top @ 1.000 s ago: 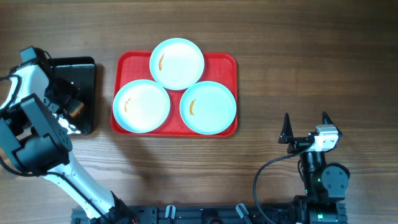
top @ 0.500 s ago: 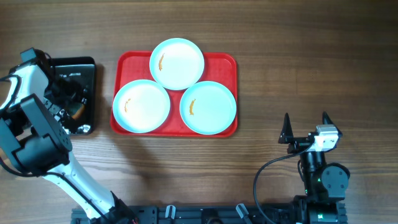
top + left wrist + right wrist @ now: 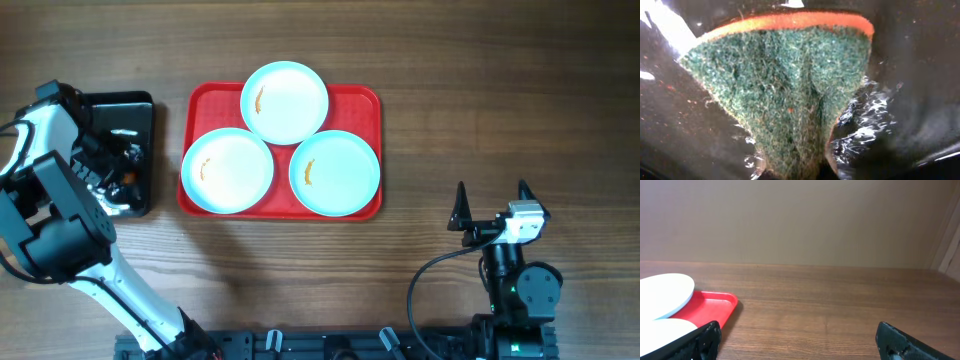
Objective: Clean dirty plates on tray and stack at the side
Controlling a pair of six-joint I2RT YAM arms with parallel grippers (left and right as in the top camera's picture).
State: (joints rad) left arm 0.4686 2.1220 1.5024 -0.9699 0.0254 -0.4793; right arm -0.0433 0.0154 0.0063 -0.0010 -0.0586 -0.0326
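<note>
Three pale aqua plates lie on the red tray (image 3: 368,98): one at the back (image 3: 285,102), one front left (image 3: 228,170), one front right (image 3: 335,172). Each has a small orange smear. My left gripper (image 3: 118,165) is over the black tray (image 3: 135,105), left of the red tray. It is shut on a green-and-orange sponge (image 3: 785,85), pinched at its lower end and folded. My right gripper (image 3: 491,200) is open and empty at the front right, well clear of the red tray. In the right wrist view (image 3: 799,332) the tray's corner (image 3: 715,305) and two plate edges show at the left.
The black tray (image 3: 920,75) looks wet and glossy around the sponge. Bare wooden table lies between the red tray and my right gripper. The arm bases stand along the front edge.
My left gripper has shifted slightly over the black tray with the sponge in it. The plates and the right arm have not moved.
</note>
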